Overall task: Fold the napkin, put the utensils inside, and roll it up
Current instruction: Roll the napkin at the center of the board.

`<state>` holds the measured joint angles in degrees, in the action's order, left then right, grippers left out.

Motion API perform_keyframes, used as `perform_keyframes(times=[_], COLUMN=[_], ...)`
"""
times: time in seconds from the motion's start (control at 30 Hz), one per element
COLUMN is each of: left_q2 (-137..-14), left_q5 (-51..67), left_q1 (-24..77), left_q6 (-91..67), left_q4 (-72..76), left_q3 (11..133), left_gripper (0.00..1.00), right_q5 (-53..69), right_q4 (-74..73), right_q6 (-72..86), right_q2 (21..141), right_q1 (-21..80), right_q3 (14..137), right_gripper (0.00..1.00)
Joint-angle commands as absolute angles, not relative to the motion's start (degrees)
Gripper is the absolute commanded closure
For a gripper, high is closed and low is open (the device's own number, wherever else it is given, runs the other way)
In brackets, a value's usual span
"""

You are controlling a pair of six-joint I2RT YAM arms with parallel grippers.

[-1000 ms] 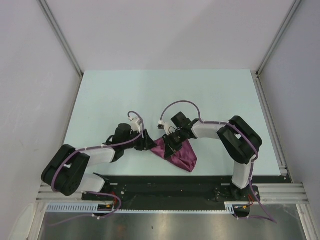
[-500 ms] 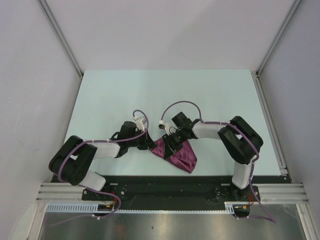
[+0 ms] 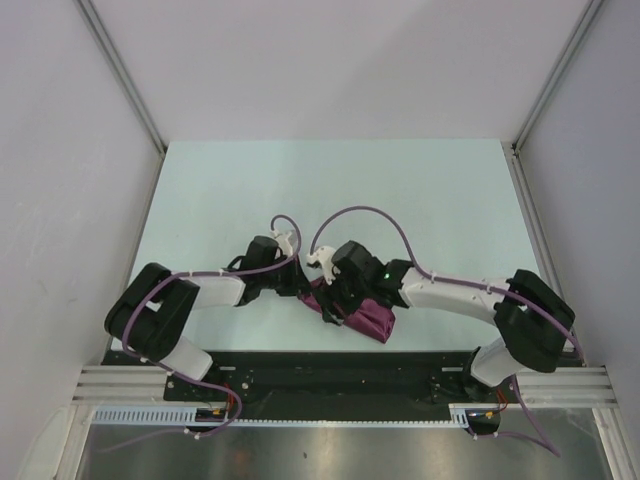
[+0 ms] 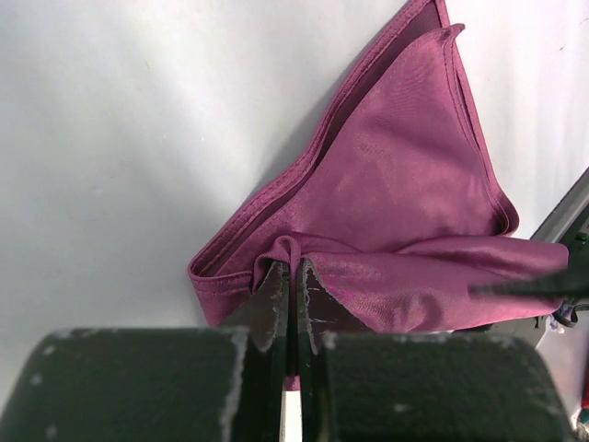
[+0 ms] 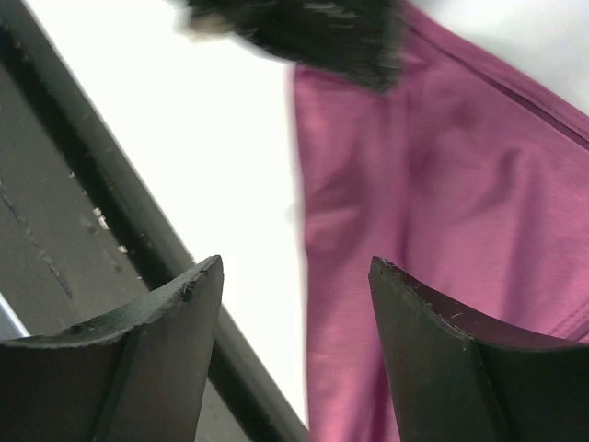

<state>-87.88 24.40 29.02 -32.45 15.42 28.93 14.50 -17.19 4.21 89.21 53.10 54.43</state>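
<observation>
The plum napkin (image 3: 372, 316) lies folded in a rough triangle near the table's front edge. In the left wrist view the napkin (image 4: 405, 184) shows layered edges, and my left gripper (image 4: 292, 265) is shut on a small raised pinch of its near fold. My left gripper (image 3: 303, 292) sits at the cloth's left corner. My right gripper (image 3: 330, 308) hovers over the cloth's left part, next to the left one. In the right wrist view my right gripper (image 5: 296, 262) is open with nothing between its fingers, above the napkin's (image 5: 442, 184) edge. No utensils are in view.
The black rail (image 5: 83, 203) along the table's front edge runs close under the right gripper. The left gripper's black body (image 5: 304, 28) shows at the top of the right wrist view. Grey walls enclose the pale table (image 3: 330, 190) on three sides.
The left gripper has closed on the napkin's fold and moved in to the right. The right gripper has opened and let go of the cloth, and its arm has swung out to the right.
</observation>
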Motion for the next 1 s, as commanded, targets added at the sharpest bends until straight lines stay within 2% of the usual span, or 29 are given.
perform_keyframes(times=[0.0,0.47,0.77,0.83,0.87,0.9,0.97], left_q2=[-90.2,-92.5,-90.7,-89.7,-89.3,-88.8,-86.8], left_q5=[22.1,23.0,24.3,24.5,24.7,24.8,24.7], left_q1=[29.2,29.1,29.1,28.9,28.8,28.7,28.0], left_q6=[-30.0,-29.8,-30.9,-31.1,-31.5,-31.6,-32.0], left_q4=[10.6,7.6,8.9,8.7,8.8,8.8,8.4], left_q3=[30.6,32.9,33.9,34.4,34.5,34.5,34.7], left_gripper=[1.00,1.00,0.99,0.94,0.91,0.81,0.71], right_q5=[-3.0,-6.2,1.4,1.3,2.3,2.9,5.5], right_q4=[-13.5,-8.4,-14.6,-16.3,-17.0,-18.4,-19.5], right_q6=[2.4,1.3,3.5,4.3,4.5,4.7,4.9], right_q2=[85.0,89.1,96.6,97.6,98.6,99.1,100.2], right_q1=[59.4,63.8,60.6,59.7,59.3,59.0,57.9], right_q3=[51.2,46.3,49.3,50.1,51.2,51.7,52.8], right_gripper=[0.29,0.29,0.33,0.37,0.42,0.47,0.58])
